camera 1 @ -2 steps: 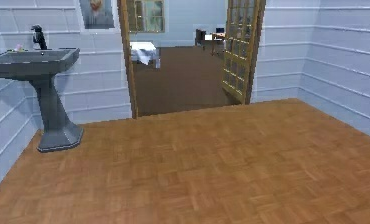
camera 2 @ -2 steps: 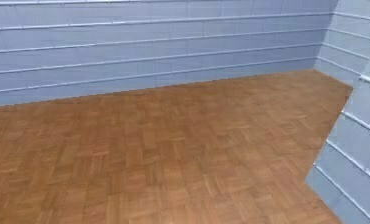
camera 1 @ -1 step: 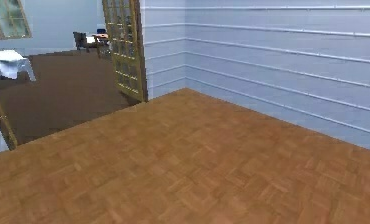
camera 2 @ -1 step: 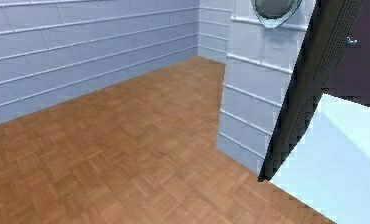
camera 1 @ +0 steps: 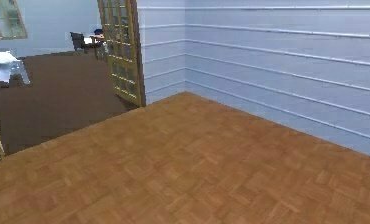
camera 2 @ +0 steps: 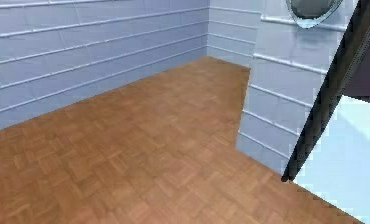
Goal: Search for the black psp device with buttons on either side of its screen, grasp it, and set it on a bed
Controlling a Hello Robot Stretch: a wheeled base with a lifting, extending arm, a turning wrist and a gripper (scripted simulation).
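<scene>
Facing parquet floor (camera 1: 193, 160) running up to a blue panelled wall (camera 1: 273, 70), with a glazed wooden door (camera 1: 123, 50) standing open at the forward view's left. Looking through onto a darker floor (camera 1: 53, 95), a dark chair (camera 1: 81, 41) and something white (camera 1: 8, 68) at the left edge. In the arm side view, seeing a round framed thing (camera 2: 315, 8) on a jutting wall section (camera 2: 268, 100) beside a dark slanting edge (camera 2: 328, 105). Not being able to tell the gripper's state or the psp device's whereabouts
</scene>
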